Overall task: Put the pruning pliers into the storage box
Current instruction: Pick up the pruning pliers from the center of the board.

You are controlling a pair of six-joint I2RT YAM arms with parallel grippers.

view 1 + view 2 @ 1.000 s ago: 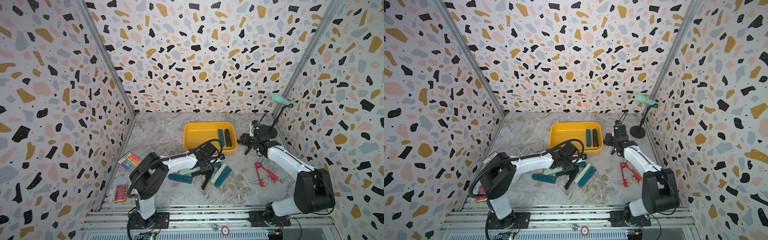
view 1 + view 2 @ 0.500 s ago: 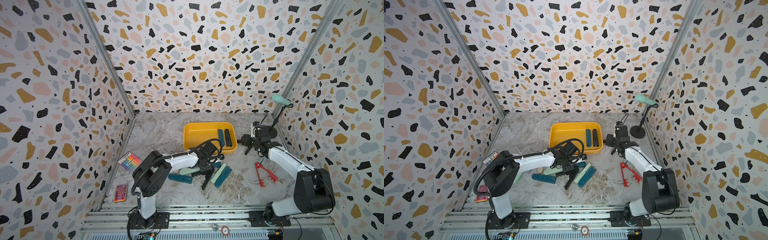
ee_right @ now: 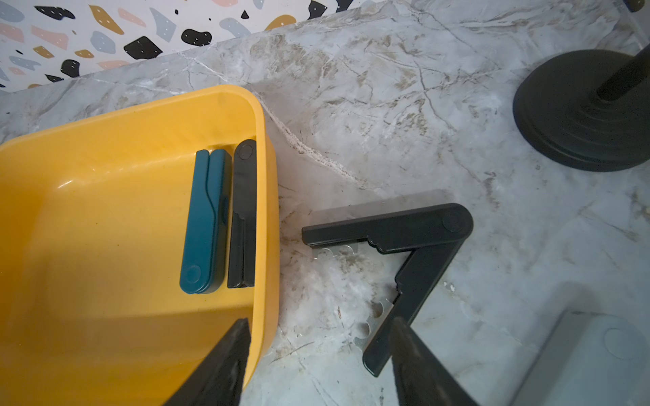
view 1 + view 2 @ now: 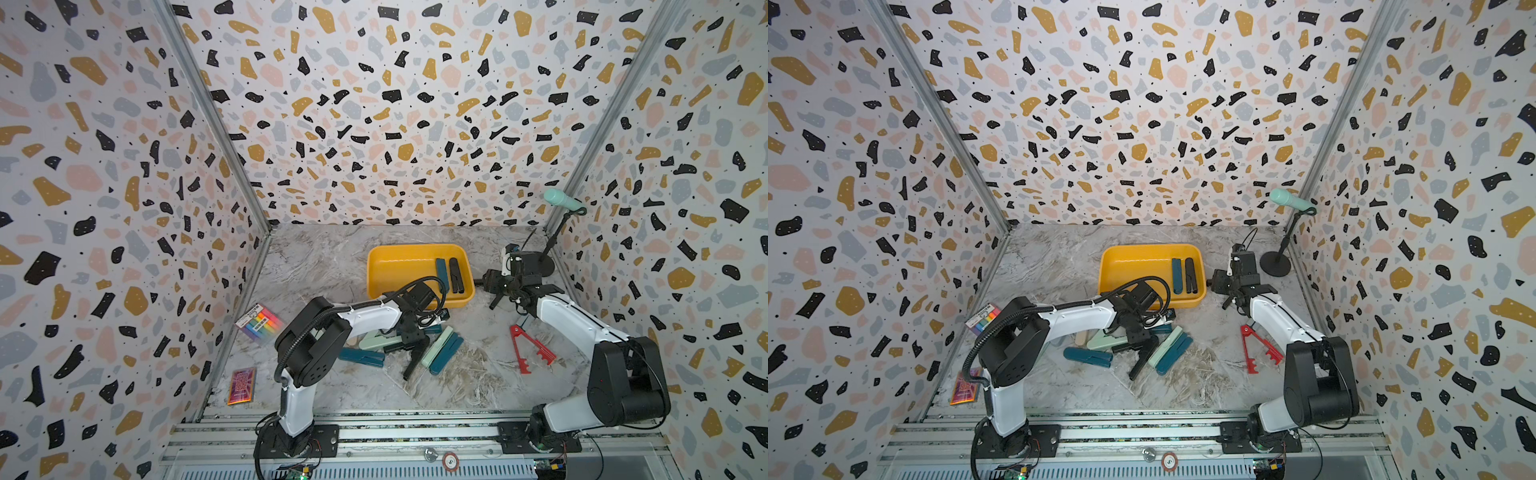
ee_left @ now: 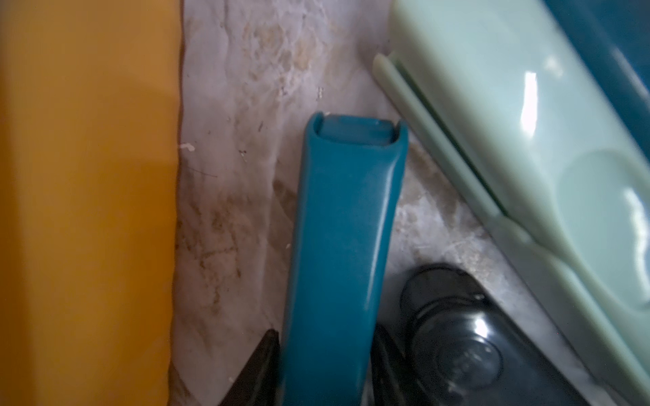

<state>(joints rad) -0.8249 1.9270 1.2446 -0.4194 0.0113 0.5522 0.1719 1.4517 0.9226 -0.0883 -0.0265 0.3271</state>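
The left gripper [image 5: 322,369] has its black fingers [image 5: 262,365] clenched on the sides of a dark teal flat plastic pruning pliers [image 5: 344,246]. This tool lies toward the middle of the marble-patterned worktop [image 5: 239,175], just beside the shallow yellow plastic storage box [image 5: 88,211]. Mint pliers [image 5: 527,140] and black hinged pliers [image 5: 457,351] crowd it, so a lift may drag them or swing the tool into the box wall. The right gripper [image 3: 320,321] stands released, one finger over the box wall, near black pliers splayed open [image 3: 415,239]. Closing there could nudge the box, which holds two closed pliers [image 3: 205,221].
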